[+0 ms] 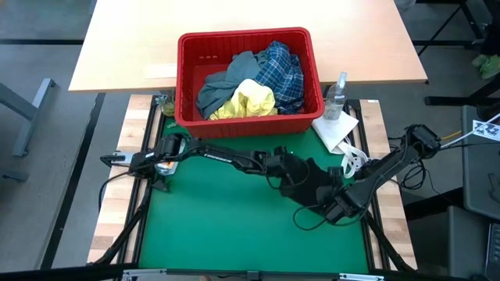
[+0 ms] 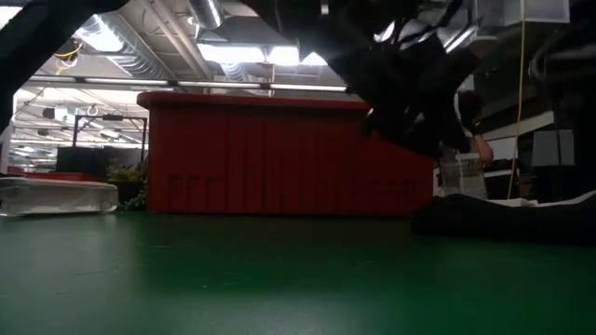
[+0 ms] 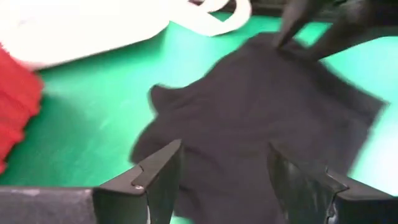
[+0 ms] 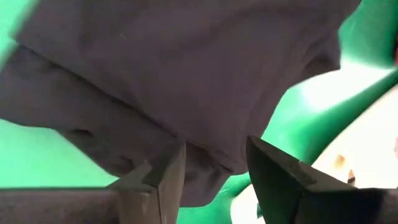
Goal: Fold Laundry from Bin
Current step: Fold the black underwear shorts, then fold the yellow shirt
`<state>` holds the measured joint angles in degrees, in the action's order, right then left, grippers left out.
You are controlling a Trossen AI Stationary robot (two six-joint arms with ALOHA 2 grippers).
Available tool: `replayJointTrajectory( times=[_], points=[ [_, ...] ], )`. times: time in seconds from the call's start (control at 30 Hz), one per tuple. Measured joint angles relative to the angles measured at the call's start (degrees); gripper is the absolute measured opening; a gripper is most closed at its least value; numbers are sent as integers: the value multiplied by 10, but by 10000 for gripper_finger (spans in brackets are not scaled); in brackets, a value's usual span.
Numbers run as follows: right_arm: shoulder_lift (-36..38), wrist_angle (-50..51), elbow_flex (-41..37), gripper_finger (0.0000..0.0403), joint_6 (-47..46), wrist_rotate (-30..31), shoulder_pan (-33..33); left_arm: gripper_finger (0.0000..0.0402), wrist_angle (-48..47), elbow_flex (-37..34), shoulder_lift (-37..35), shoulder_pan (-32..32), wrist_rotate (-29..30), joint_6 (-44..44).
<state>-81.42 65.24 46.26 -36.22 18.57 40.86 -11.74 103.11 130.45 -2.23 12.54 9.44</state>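
Dark navy garment (image 1: 312, 183) lay crumpled on the green bench (image 1: 219, 226) toward its right edge. Left pincer (image 3: 224, 171) hung over it, fingers wide apart, gripping nothing. Right pincer (image 4: 214, 165) sat partly spread at the garment's edge; bin (image 1: 187, 86) stood at the far edge.

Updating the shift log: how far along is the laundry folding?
Done: only the dark navy garment is out, crumpled on the green mat, unfolded. In hand: the left gripper is open just above it; the right gripper is at its edge, grip unclear. Left: the yellow garment, plaid shirt and grey-blue garment sit in the red bin.
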Motion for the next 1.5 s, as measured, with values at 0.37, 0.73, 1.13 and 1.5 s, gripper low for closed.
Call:
replayJointTrajectory(
  times=[0.37, 0.73, 1.13, 1.5],
  points=[
    [-2, -38, -56, 170, -34, -56, 0, 224, 70, -60, 0, 36, 31, 29],
    [-2, -35, -58, 170, -34, -88, 0, 224, 120, -96, 1, 40, 31, 40],
    [-2, 101, 52, 170, -20, -72, 0, 224, 79, -66, -89, 41, -7, 33],
    [0, 126, 147, 170, 66, 101, -13, 224, -24, -64, -257, 113, 77, -25]
  ],
)
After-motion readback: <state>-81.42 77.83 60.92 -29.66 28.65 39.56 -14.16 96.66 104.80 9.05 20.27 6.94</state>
